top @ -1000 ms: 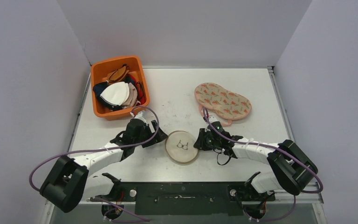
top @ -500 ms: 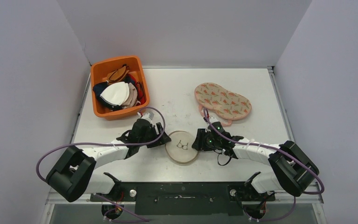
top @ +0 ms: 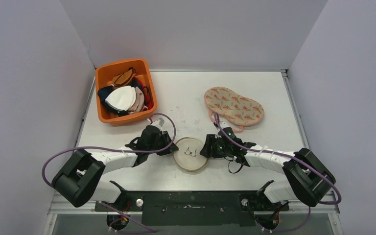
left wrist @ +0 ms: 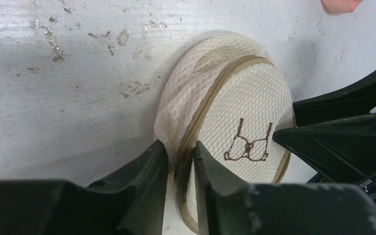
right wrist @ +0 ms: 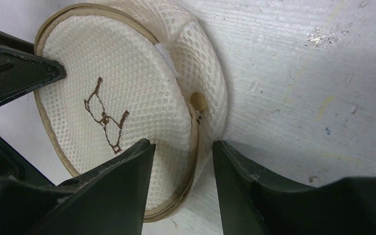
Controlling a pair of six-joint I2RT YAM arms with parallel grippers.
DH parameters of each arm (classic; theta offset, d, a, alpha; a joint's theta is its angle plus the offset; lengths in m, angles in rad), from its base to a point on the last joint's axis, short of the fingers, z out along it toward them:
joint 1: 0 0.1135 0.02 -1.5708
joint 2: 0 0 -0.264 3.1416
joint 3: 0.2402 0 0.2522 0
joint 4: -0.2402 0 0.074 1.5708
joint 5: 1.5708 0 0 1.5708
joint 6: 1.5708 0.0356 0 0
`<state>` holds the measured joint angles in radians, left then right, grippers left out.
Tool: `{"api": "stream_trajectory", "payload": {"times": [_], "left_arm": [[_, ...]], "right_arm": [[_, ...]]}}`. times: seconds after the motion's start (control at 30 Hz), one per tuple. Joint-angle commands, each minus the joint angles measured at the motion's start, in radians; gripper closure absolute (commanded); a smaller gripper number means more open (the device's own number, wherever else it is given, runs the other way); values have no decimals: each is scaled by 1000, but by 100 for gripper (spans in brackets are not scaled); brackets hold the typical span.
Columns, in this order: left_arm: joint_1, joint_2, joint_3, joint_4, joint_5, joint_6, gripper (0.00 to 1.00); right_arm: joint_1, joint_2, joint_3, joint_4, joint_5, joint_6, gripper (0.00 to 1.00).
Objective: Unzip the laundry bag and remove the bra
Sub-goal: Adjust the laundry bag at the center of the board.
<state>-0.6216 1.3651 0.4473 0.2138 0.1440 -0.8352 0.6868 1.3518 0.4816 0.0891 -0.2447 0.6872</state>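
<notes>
Pinching laundry bag (left wrist: 245,98) rim, left gripper (left wrist: 180,149); contents hidden.

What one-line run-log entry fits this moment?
left gripper: pinching laundry bag rim | right gripper: open, straddling edge near zipper pull

2 identical arms, left arm (top: 112,157) & right arm (top: 269,157): white cylindrical links btwn bulky matte-black joint housings. 1 thin purple cable (top: 93,149) loops loosely along each arm. Small green LED (top: 230,131) lit nr right wrist. Left gripper (left wrist: 180,149) & right gripper (right wrist: 183,146) have black wedge-shaped plastic fingers w/ pale scuffed edges. Flat black mounting plate (top: 191,208) carries 2 round silver bolts (top: 139,201).
</notes>
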Motion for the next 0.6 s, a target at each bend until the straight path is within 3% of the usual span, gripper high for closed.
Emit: {"api": "stream_trajectory", "payload": {"times": [0.0,0.13,0.23,0.37,0.57], "left_arm": [[-10,-4,-11,91,24,-12,81],[-19,-3,-29,131,39,-34,92],[-29,3,-38,150,41,-51,94],[-34,6,-36,130,9,-53,88],[-40,-9,-33,95,-28,-47,71]], "right_arm": [[17,0,48,57,-10,13,52],[22,0,54,76,-14,17,51],[25,5,58,81,-8,11,51],[28,-25,67,29,58,-32,49],[83,-192,91,-20,100,-118,43]]}}
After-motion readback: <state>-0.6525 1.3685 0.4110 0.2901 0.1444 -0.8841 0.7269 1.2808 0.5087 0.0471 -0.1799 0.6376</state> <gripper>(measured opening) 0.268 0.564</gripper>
